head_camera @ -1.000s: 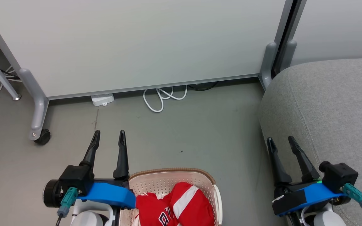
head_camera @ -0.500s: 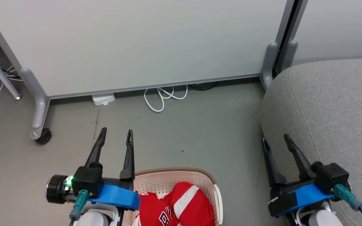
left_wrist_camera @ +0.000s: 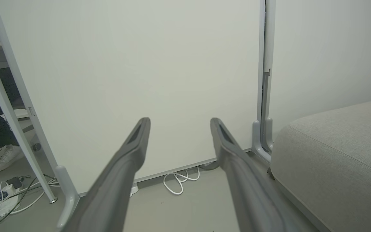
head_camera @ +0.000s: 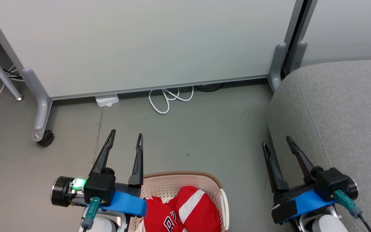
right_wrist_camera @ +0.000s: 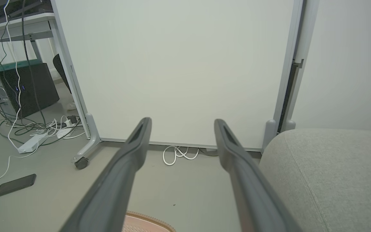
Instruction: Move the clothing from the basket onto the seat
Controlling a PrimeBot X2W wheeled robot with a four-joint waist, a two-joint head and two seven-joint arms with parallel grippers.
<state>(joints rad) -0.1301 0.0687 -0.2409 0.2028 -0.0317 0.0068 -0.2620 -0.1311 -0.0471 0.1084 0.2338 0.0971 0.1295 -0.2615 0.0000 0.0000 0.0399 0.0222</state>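
While left hand (head_camera: 126, 133) and right hand (head_camera: 276, 141) gape, clothing (head_camera: 201, 214) bunches in the basket (head_camera: 179, 174), stripe (head_camera: 190, 201) slanting

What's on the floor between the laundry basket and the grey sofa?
Nothing: in the head view the grey floor between the laundry basket and the sofa is bare. The open right gripper hangs by the sofa's edge.

Left gripper (head_camera: 126, 132) hovers low on the left, both dark fingers spread wide and pointing forward, gripping nothing. Right gripper (head_camera: 276, 141) mirrors it on the right, fingers parted, equally empty.
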